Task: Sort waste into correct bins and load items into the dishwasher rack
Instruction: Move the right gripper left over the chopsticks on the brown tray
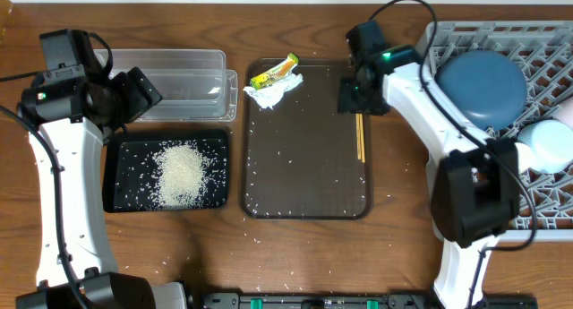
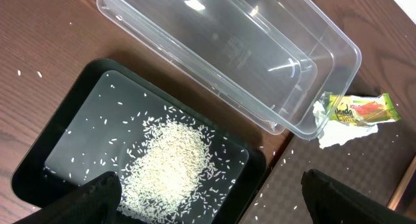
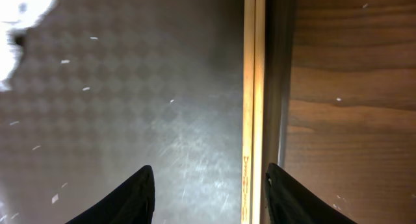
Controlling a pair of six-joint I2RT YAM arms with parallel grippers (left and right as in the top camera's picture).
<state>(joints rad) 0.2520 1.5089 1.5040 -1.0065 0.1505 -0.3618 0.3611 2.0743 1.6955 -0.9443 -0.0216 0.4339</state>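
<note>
Looking through the right wrist camera, you find your right hand [image 3: 208,177] half open and gripping nothing, with the chopsticks [image 3: 253,87] lying flat in the gap. They run from 12 to 6 o'clock and sit nearer the finger [image 3: 292,198] at 3 o'clock than the one at 9. They lie along the 3 o'clock edge of the dark brown serving tray [image 3: 162,94], with bare counter [image 3: 351,87] just beyond. You cannot tell how high the hand hangs above them. From overhead, that hand sits at the tray's 1 o'clock corner and the chopsticks reach out from it toward 6 o'clock.

Your left hand [image 2: 209,185] is spread wide, holding nothing, above the black tray [image 2: 78,87]. The rice heap [image 2: 175,159] lies in that tray just ahead of the gap, toward 11 o'clock. The clear tub [image 2: 227,49] lies just beside the tray at 12 o'clock. At 2 o'clock the snack wrapper [image 2: 361,108] rests on the paper scrap [image 2: 338,134].

At the counter's 3 o'clock side, the rack [image 1: 546,30] holds the dark blue dish [image 1: 482,87] and the light blue bowl [image 1: 548,143].
</note>
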